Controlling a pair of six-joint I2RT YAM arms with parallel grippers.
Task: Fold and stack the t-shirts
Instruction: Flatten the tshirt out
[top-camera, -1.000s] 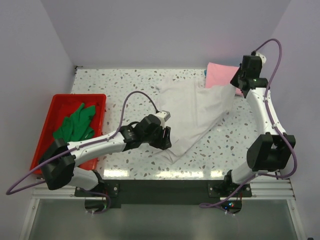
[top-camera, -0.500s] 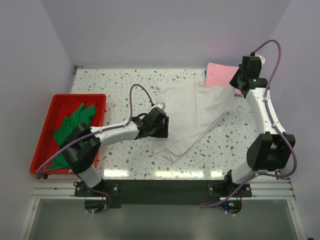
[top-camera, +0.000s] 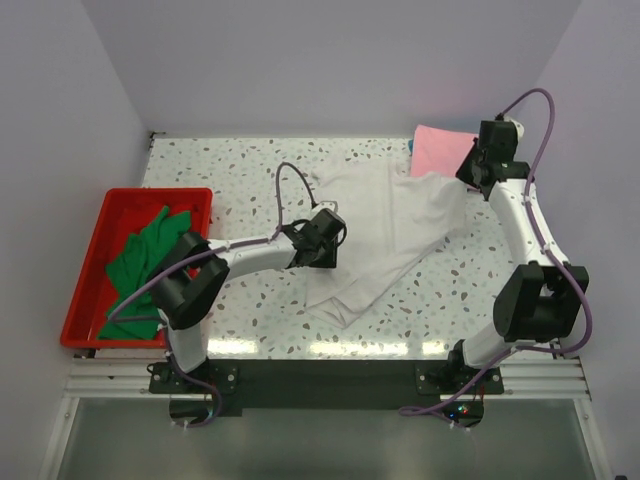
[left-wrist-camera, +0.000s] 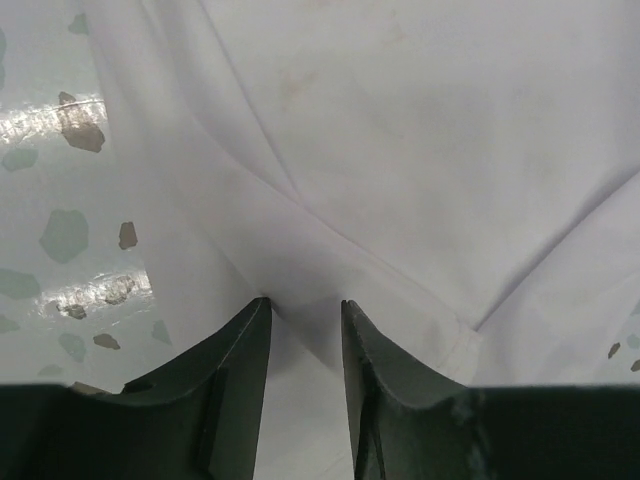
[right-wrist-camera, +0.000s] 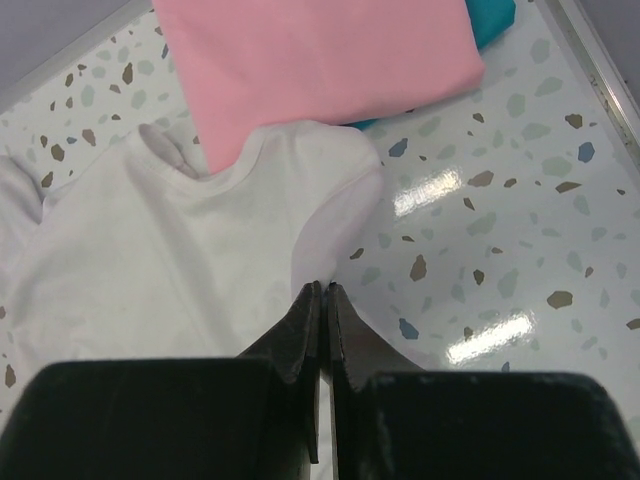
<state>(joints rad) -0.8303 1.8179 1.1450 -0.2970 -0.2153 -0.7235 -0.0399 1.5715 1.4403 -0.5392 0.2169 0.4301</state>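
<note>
Desk (top-camera: 250, 170): White with little specks. The two arms are fixed at its near edge.
Tray (top-camera: 125, 205): Red, on the near left side of the desk, well apart from the white tee.
Green tee (top-camera: 150, 250): Lies bunched up inside the tray.
Left gripper (top-camera: 325, 243) (left-wrist-camera: 305, 305): Low over the left edge of the white tee, near the middle of the desk. Its two fingers stand a little apart, with a small gap. A fold of the white cloth runs right into that gap. I cannot tell if the fingers pinch it.
White tee (top-camera: 385, 225): The big one. It lies spread over the middle of the desk, with folds and creases. Its near end points to the arms. Its far right part is pulled up to the right gripper.
Right gripper (top-camera: 472, 172) (right-wrist-camera: 322, 288): At the far right of the desk. Its fingers are pressed tight together, and a bit of the white tee's sleeve is caught at their tips.
Pink tee (top-camera: 438, 148): Folded flat in the far right corner. The neck end of the white tee reaches its edge.
Teal tee (right-wrist-camera: 490, 15): Under the pink tee, only a small part peeks out.
</note>
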